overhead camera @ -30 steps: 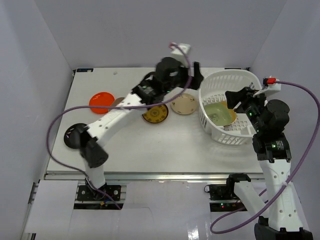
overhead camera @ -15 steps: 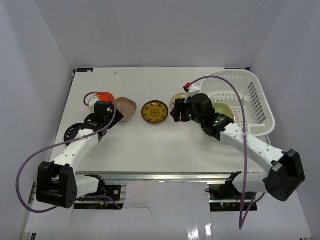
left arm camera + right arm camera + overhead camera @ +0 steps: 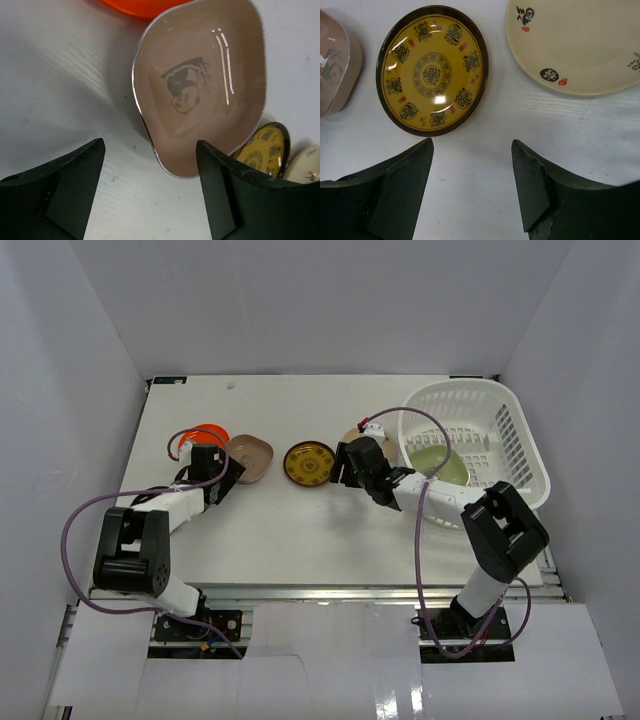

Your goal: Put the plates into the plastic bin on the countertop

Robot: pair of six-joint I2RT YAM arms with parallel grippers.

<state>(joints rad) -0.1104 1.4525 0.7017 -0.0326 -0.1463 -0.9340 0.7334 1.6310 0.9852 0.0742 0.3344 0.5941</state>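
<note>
Five plates lie on the white countertop [image 3: 300,525]: a black plate mostly hidden under my left arm, an orange plate [image 3: 203,435], a beige rounded-square plate [image 3: 250,458] [image 3: 205,90], a yellow patterned plate [image 3: 309,463] [image 3: 432,70] and a cream plate [image 3: 575,42], half hidden in the top view. The white plastic bin [image 3: 520,450] at the right holds a green plate [image 3: 437,465]. My left gripper [image 3: 225,472] [image 3: 150,146] is open, with the beige plate's near edge between its fingertips. My right gripper [image 3: 345,465] [image 3: 471,145] is open and empty over bare table, just short of the yellow plate.
White walls enclose the table on the left, back and right. The metal front rail [image 3: 320,590] runs along the near edge. The purple cables of both arms loop over the table's front half.
One second ago the left arm reached across the middle and the right gripper was at the bin. Now the left gripper sits by the beige plate and the right by the yellow plate.
</note>
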